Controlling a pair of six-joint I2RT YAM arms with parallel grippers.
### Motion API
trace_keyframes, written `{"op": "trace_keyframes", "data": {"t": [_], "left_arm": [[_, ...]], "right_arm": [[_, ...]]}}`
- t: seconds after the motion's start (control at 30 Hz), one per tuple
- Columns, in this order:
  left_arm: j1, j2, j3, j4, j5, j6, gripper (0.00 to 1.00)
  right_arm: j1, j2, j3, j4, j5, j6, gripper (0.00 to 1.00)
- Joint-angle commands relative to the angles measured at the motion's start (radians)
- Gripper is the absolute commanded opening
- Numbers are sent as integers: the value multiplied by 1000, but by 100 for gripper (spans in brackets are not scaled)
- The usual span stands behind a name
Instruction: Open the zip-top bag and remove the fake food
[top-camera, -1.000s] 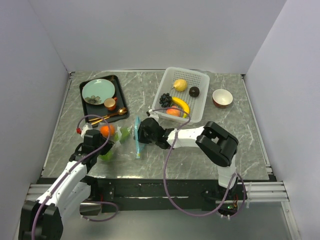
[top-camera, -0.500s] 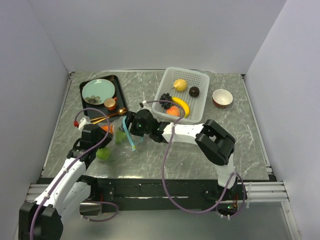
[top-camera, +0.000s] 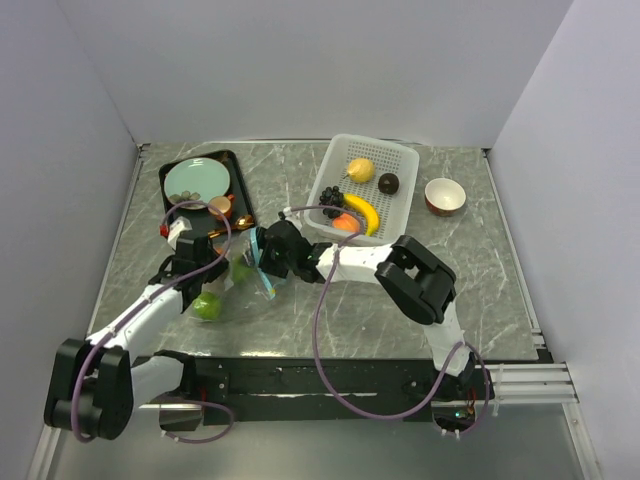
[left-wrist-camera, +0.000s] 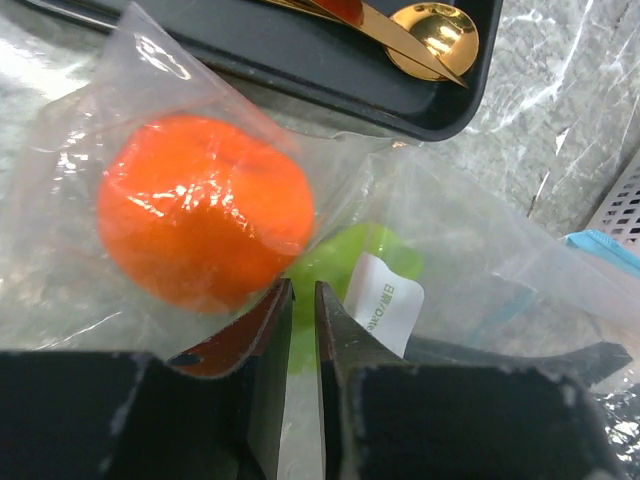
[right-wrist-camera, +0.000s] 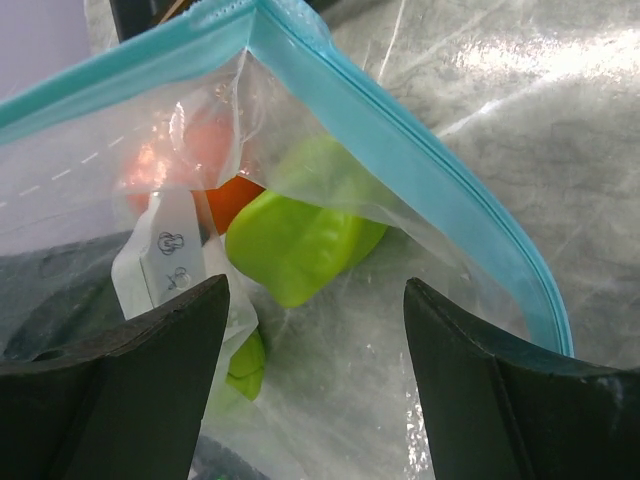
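The zip-top bag (top-camera: 243, 283) lies on the table between my two grippers, its teal zipper strip (right-wrist-camera: 400, 150) parted in an arc. Inside it I see an orange (left-wrist-camera: 205, 225) and a green fruit (right-wrist-camera: 300, 240). A green lime (top-camera: 207, 305) sits at the bag's near edge; I cannot tell whether it is inside. My left gripper (left-wrist-camera: 300, 300) is slightly open and closing at the bag's plastic just beside the orange. My right gripper (right-wrist-camera: 315, 300) is open at the bag's mouth, one finger on each side of the green fruit.
A white basket (top-camera: 405, 200) at the back right holds a lemon (top-camera: 360, 170), brown ball (top-camera: 389, 183), grapes (top-camera: 330, 198), banana (top-camera: 362, 210) and peach (top-camera: 345, 225). A black tray (top-camera: 240, 190) with plate, orange cup (top-camera: 220, 207) and gold spoon (left-wrist-camera: 430, 30) lies just beyond the bag. A bowl (top-camera: 445, 195) stands far right.
My left gripper has moved away from the near edge toward the tray. My right gripper has moved left with the zipper strip, closing up on the left gripper.
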Motion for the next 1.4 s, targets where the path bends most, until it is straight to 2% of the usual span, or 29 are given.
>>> {"op": "trace_keyframes", "data": {"t": [0.0, 0.13, 0.33, 0.67, 0.87, 1.03, 1.1, 1.17, 1.37], "left_arm": [[-2, 32, -12, 98, 36, -9, 20], [-2, 57, -25, 98, 55, -7, 19], [-10, 65, -66, 154, 122, -13, 10], [-21, 3, -128, 181, 179, -24, 8], [-21, 3, -135, 181, 179, -29, 7], [-21, -46, -141, 127, 173, -56, 4], [-21, -75, -140, 109, 101, -71, 2], [-21, -92, -141, 44, 60, -81, 1], [-21, -132, -147, -8, 0, -115, 1]], "right_arm": [[-13, 13, 57, 1, 22, 24, 78], [-15, 26, 73, -6, 31, 28, 78], [-13, 54, 116, -39, 39, 25, 79], [-10, 62, 112, -78, 71, -28, 77], [-7, 17, 40, -52, 94, -53, 67], [-9, -1, 24, -52, 100, -77, 45], [-9, -18, 11, -49, 101, -87, 38], [-6, -38, 0, -48, 108, -96, 35], [-9, -124, -74, -28, 123, -126, 31]]}}
